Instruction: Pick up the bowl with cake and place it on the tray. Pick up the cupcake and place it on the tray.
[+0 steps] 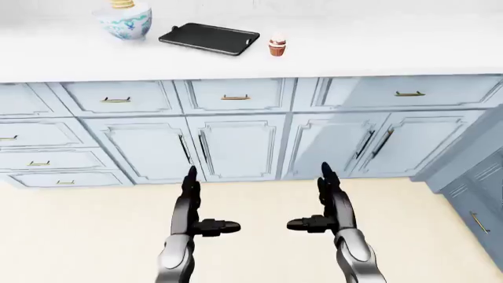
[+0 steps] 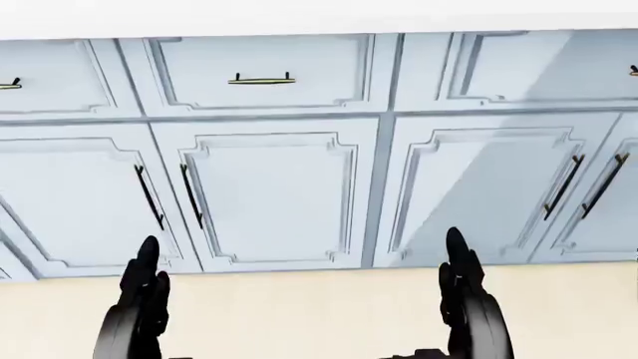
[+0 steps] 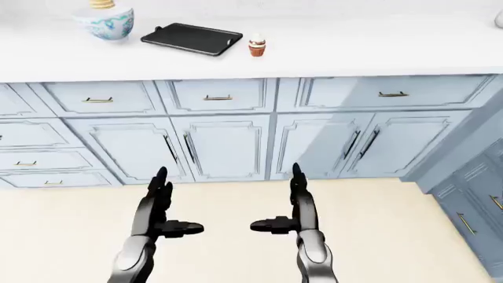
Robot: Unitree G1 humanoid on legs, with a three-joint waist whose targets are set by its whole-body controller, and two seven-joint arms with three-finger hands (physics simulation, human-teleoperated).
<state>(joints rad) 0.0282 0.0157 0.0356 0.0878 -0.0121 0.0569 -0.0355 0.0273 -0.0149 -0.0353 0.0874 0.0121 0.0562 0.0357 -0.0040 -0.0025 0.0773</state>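
The bowl with cake [image 1: 125,20] sits at the top left of the left-eye view on the white table [image 1: 377,47], just left of the black tray [image 1: 209,39]. The cupcake [image 1: 276,45] stands just right of the tray, apart from it. Nothing lies on the tray yet, so neither placement is done — the step in hand looks like the approach, with the first pick-up not yet begun.

The left hand [image 1: 193,203] and right hand [image 1: 328,200] hang low over the cream floor [image 1: 78,236], well apart from the table and from each other, fingers spread and empty.

The next move likely calls for stepping closer to the table and raising a hand toward the bowl — it is out of reach from here.

Counted: one bowl, one tray, one cupcake, two hands.
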